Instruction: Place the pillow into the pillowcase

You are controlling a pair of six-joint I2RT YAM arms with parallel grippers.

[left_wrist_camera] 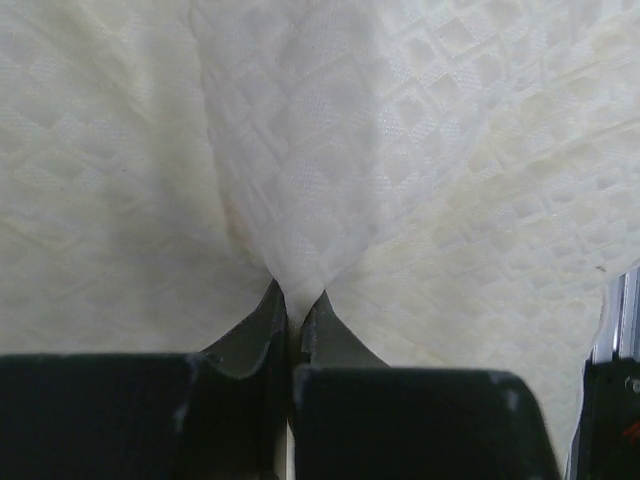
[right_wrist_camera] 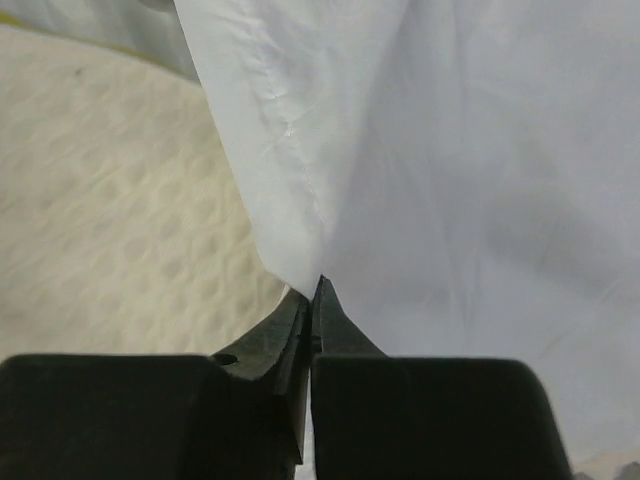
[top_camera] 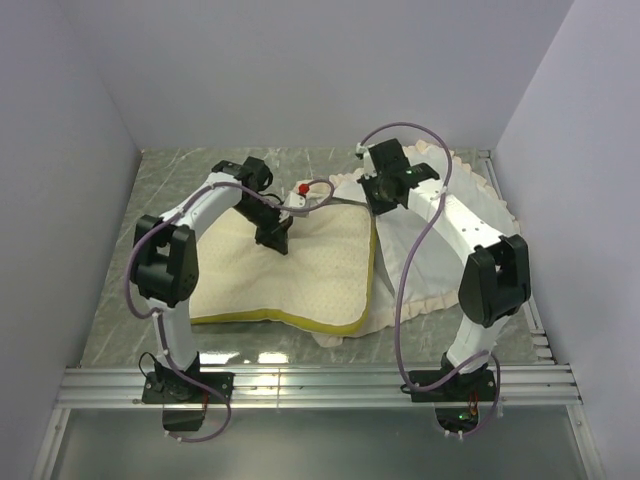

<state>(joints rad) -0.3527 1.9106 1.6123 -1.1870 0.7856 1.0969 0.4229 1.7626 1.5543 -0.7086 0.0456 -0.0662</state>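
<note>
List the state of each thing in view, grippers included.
pillow: lying flat, outside the pillowcase, its right edge overlapping it, a fold pinched up.
pillowcase: spread out, white face up, a fold pinched.
left gripper: shut on the pillow.
right gripper: shut on the pillowcase.

Your left arm [top_camera: 205, 205] rises from its base at the near edge, elbow bent high, forearm running toward the far edge, wrist folded back down. Left gripper [left_wrist_camera: 293, 300] points down near the worktop's middle, jaws closed, pinching a fold of the pillow [left_wrist_camera: 300, 170]. Right arm [top_camera: 455, 215] mirrors it: elbow up by the right edge, forearm slanting in toward the far edge. Right gripper [right_wrist_camera: 313, 290] has its jaws closed too, nipping an edge of the pillowcase [right_wrist_camera: 450, 200].
</note>
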